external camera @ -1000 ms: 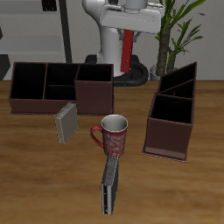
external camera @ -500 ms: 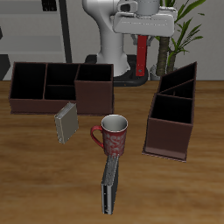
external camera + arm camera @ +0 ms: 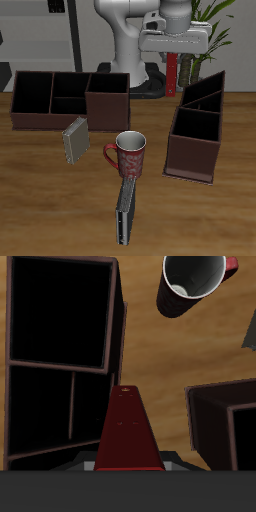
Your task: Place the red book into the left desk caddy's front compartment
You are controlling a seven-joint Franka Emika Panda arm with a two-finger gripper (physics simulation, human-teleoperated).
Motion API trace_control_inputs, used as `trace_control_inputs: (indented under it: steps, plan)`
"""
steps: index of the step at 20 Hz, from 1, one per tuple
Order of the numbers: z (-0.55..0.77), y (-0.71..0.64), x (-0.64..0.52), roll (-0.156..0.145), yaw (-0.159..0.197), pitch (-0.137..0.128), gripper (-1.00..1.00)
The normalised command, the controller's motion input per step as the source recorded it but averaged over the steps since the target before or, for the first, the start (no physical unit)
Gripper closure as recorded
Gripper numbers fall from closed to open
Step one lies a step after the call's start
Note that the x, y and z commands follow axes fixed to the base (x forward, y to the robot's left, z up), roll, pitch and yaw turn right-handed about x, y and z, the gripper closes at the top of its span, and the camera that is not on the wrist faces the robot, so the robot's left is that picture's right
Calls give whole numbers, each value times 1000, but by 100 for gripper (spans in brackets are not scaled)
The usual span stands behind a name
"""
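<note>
My gripper (image 3: 177,57) is shut on the red book (image 3: 178,73), which hangs upright in the air beside the back end of the left desk caddy (image 3: 193,150). The book's lower end stays clear of the caddy's rim. In the wrist view the red book (image 3: 128,431) runs out from the gripper body, alongside the left desk caddy's dark open compartments (image 3: 62,314). The caddy is a dark brown box with dividers, and its compartments look empty.
A red patterned mug (image 3: 130,155) stands mid-table with a black book (image 3: 124,207) standing on its edge in front of it. A grey book (image 3: 75,140) leans near the other desk caddy (image 3: 68,100). A potted plant (image 3: 205,35) stands behind the left caddy.
The gripper has carried the red book sideways from in front of the robot's base to beside the back of the left desk caddy. Nothing on the table has moved.
</note>
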Motion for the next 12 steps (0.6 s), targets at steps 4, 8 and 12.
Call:
trace_control_inputs:
  steps: [4, 8, 12]
  plan:
    - [-153, 56, 129, 20, -25, 115, 100]
    - [-81, 109, 49, 10, 11, 30, 100]
    - [-73, 122, 46, 8, -10, 18, 100]
